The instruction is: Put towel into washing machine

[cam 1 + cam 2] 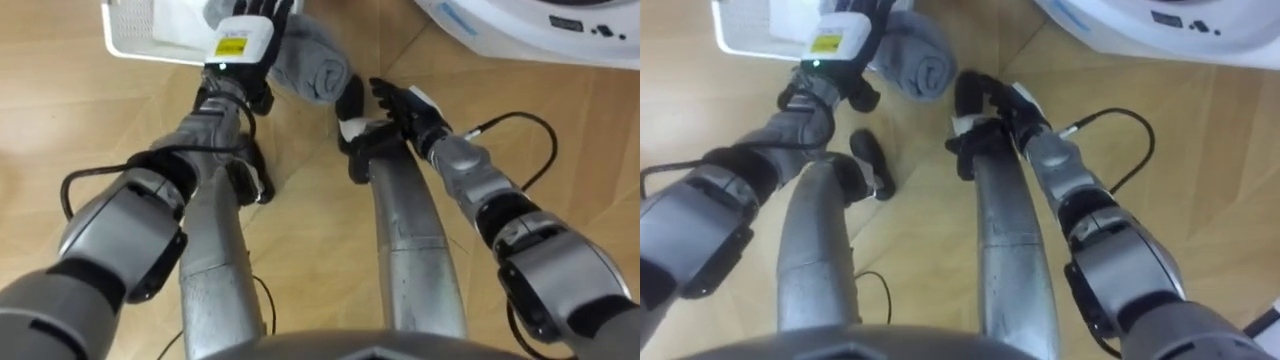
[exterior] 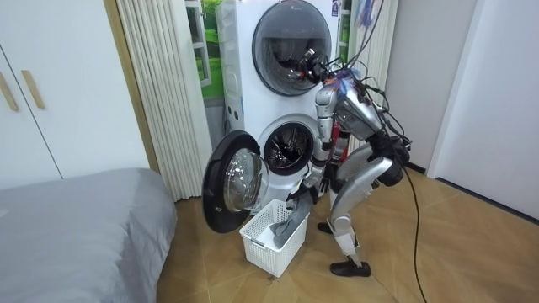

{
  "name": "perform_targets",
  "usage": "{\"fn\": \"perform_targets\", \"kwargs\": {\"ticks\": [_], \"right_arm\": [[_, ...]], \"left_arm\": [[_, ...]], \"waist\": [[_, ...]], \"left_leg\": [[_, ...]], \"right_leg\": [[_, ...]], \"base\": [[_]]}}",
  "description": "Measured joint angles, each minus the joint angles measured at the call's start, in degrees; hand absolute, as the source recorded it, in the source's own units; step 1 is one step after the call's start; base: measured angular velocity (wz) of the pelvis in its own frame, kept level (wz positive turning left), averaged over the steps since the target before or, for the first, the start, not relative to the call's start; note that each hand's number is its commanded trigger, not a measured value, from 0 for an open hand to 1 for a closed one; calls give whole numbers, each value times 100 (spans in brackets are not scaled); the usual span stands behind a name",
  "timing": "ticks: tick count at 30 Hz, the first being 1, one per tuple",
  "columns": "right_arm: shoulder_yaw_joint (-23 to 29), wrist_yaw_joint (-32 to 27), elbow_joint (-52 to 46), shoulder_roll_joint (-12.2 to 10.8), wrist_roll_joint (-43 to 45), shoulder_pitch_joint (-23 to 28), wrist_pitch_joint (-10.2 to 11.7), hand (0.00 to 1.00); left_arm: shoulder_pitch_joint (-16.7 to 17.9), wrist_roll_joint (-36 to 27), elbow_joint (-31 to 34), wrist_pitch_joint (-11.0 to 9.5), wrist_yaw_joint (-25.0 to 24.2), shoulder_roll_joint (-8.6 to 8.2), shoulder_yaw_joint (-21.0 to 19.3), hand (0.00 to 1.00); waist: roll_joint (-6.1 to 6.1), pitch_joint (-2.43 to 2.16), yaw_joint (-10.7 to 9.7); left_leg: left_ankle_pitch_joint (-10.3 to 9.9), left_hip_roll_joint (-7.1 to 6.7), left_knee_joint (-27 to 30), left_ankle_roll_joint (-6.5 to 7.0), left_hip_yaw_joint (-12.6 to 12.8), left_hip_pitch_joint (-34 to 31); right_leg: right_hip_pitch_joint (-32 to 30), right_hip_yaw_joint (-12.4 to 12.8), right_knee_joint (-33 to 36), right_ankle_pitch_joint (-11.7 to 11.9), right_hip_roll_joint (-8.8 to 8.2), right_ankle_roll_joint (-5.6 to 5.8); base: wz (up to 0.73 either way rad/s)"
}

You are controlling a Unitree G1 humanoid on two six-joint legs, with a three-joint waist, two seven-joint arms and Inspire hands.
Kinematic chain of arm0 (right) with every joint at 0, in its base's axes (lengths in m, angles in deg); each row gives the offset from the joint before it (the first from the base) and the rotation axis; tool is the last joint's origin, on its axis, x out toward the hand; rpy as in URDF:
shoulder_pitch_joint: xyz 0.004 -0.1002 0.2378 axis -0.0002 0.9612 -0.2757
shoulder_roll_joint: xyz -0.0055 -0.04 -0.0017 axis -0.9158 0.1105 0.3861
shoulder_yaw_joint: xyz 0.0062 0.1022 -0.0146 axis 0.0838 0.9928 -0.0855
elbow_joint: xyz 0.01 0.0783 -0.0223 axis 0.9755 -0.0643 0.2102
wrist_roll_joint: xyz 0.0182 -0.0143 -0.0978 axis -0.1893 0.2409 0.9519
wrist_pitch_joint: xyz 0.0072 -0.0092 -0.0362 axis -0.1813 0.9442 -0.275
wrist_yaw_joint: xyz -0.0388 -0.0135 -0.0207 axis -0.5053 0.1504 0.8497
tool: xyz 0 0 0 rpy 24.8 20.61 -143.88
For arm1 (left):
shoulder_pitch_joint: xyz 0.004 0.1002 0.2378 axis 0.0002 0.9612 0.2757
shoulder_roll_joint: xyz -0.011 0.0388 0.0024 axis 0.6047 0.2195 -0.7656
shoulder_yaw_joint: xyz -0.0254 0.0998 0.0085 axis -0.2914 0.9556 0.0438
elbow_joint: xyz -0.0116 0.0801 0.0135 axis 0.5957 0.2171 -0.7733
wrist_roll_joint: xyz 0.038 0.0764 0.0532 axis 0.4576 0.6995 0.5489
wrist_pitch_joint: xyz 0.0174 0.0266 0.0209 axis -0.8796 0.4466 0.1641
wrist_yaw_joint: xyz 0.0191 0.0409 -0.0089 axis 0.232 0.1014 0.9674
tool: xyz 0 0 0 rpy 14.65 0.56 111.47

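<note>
Risks, as I judge them.
- Basket point(image 1: 140, 45) at 11 o'clock. In the room view the towel point(image 1: 312, 68) hangs at its rim, so a careless lift could drag or tip the basket.
- Left robot hand point(image 1: 243, 40) is back-up against the towel's 9 o'clock side. I cannot tell whether it has a grip. With no hold, or only a loose fold, the roll would likely unwind and drop to the floor.
- Right robot hand point(image 1: 405, 105) is open and relaxed, carrying nothing, so it gives no support if the left slips.
- Washer point(image 1: 540, 30) at 1 o'clock. The room view shows its door point(image 2: 232, 181) swung open beside the basket and the drum point(image 2: 290, 147) above. The robot is bent low there, so trailing cloth could snag on the door or legs when it rises.

Towel position: at 12 o'clock, rolled, between the hands. It is touching or under the left one, and the right is just beside it at its 4 o'clock. I can't confirm contact there.
</note>
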Motion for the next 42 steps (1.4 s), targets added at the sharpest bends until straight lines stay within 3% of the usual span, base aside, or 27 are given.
{"fn": "perform_targets", "kwargs": {"ticks": [7,8,9,10,11,20,29,38,42], "right_arm": [[-88,-48,18,-39,-35,-56,136,0],[-117,-53,18,-38,-35,-61,142,0],[-126,-53,18,-51,-30,-73,150,0],[-141,-50,14,-70,-31,-83,177,0],[-148,-50,14,-83,-32,-92,180,0],[-262,-49,4,-182,-27,-114,314,0],[-365,-60,219,-227,-46,-104,331,0],[-294,-112,366,-238,-73,250,361,0],[-296,-57,594,-212,-237,445,347,0]], "left_arm": [[-55,18,146,-28,159,-71,252,3],[-68,18,146,-29,159,-81,276,51],[-78,19,145,-33,161,-98,356,67],[-92,19,145,-34,160,-96,431,97],[-99,19,144,-34,160,-94,453,100],[-116,-9,99,-39,145,-57,701,100],[-97,-11,100,-92,45,-52,701,100],[312,-11,183,-223,-18,-166,586,100],[609,-18,178,-297,-14,-101,563,100]], "waist": [[-23,13,-15],[-27,16,-15],[-32,18,-47],[-33,19,-85],[-33,19,-103],[-65,33,-302],[-67,30,-265],[-74,21,-264],[-81,13,-257]], "left_leg": [[-156,80,264,25,-67,-206],[-178,88,300,30,-69,-210],[-225,96,372,35,-80,-226],[-258,97,435,45,-90,-254],[-267,97,459,47,-97,-276],[-346,117,586,84,-105,-335],[-374,123,567,65,-108,-90],[-360,64,238,49,15,671],[-337,-9,-122,24,24,1318]], "right_leg": [[-151,-21,119,-60,67,33],[-155,-17,146,-70,72,43],[-171,-2,216,-108,82,62],[-195,11,285,-144,84,81],[-210,13,301,-150,86,87],[-256,30,366,-174,104,119],[-32,30,349,-183,124,119],[618,103,121,-182,105,127],[1228,111,-166,-175,111,138]], "base": [[-7],[-10],[-4],[0],[0],[-2],[-1],[0],[-4]]}}
